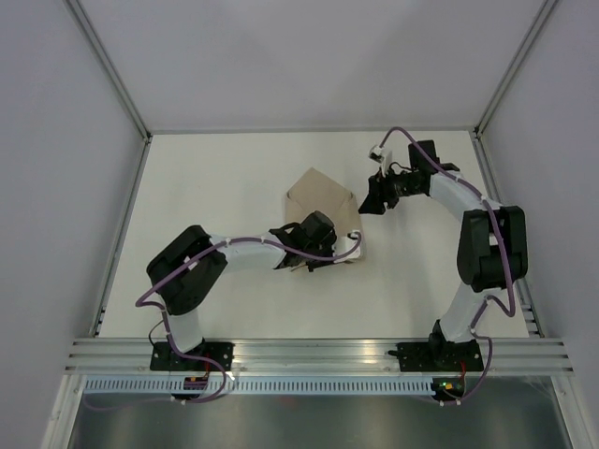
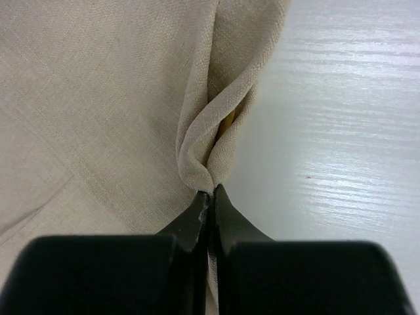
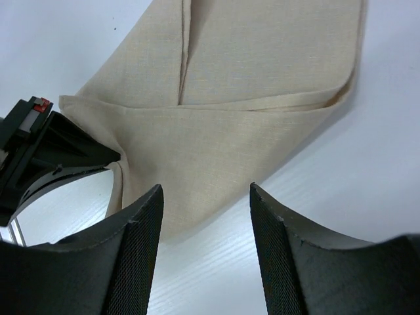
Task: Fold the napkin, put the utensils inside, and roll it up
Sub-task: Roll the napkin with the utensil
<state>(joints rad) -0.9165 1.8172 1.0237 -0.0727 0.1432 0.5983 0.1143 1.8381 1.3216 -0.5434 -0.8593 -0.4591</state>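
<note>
Left wrist view: the left pincer (image 2: 211, 197) is clamped tight on a pinched fold at the napkin (image 2: 118, 98) edge.
Cloth spreads ahead and to this pincer's left, with white table (image 2: 341, 131) to its right. A yellow sliver (image 2: 226, 123) shows inside the fold, too hidden to identify. The right pincer (image 3: 207, 193) hangs with jaws spread, the folded napkin lying just ahead of its tips.

arms (image 1: 449, 192): white links, black joints | cables (image 1: 401, 132): purple (looped loosely) | gripper fingers (image 3: 138, 262): black, textured
</note>
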